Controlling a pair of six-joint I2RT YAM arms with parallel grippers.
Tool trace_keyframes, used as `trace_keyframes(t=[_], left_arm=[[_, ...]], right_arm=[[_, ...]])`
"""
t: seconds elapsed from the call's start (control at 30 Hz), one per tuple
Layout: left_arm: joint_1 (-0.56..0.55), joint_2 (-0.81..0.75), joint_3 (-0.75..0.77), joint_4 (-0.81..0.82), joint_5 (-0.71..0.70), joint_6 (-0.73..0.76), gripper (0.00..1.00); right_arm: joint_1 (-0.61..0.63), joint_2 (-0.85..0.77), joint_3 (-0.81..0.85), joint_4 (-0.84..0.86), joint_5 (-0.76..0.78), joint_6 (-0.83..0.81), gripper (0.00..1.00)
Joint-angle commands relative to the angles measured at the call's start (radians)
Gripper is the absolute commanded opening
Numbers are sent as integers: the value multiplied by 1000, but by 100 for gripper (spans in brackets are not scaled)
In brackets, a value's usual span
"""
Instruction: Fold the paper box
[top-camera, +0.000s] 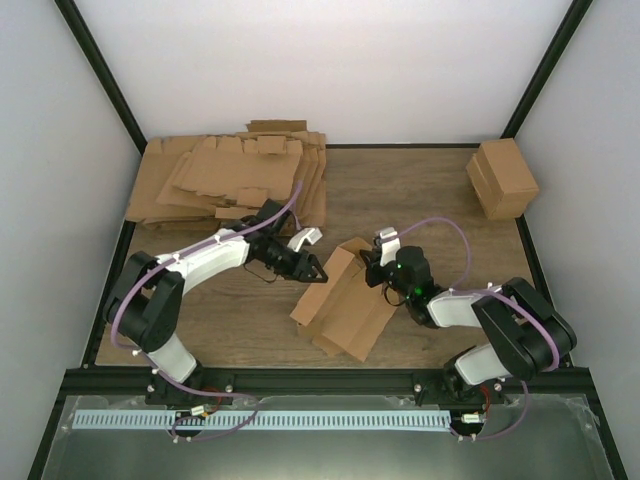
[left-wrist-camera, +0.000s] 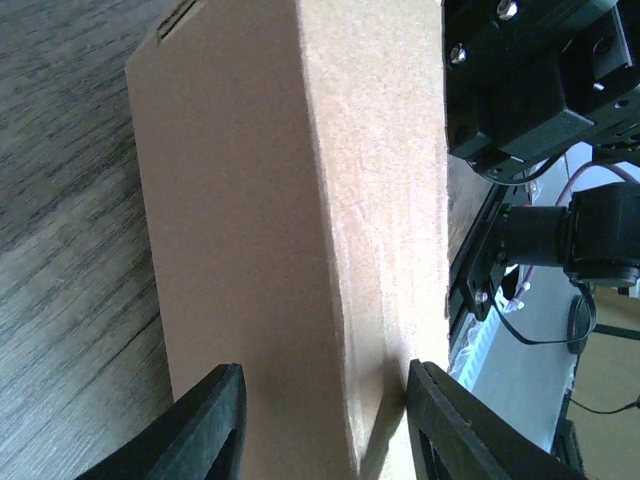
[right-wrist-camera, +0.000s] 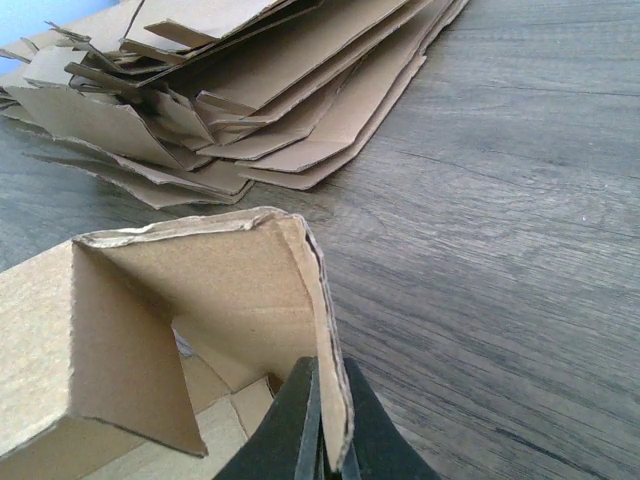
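Wood-grain surface lies bare toward 12 o'clock. A sheet pile crowds 10 o'clock and a spare carton sits at 2. Mid-surface lies the paper box, half-formed, its long axis roughly 1 to 7 o'clock. The right end effector is at its 2 o'clock side, pinched tight on a wall edge. The left end effector, at 10 o'clock, straddles a crease with fingers apart. Both look equally near.

Part-folded paper box is seen lying aslant at mid-table, flanked by both arms. Left gripper is set against its upper left end, right gripper at its upper right edge. Sheet pile noted far left, blocky carton far right.
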Motion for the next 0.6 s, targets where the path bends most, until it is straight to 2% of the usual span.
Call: trace_keyframes(t=[0.0, 0.27, 0.57], left_arm=[[-10, 19, 25, -2, -41, 19, 44], [-32, -1, 32, 14, -83, -15, 42], [-111, -29, 33, 86, -176, -104, 43]], right_arm=[[16, -17, 11, 14, 12, 21, 1], [47, -116, 27, -146, 28, 87, 2], [100, -169, 80, -308, 69, 163, 4]])
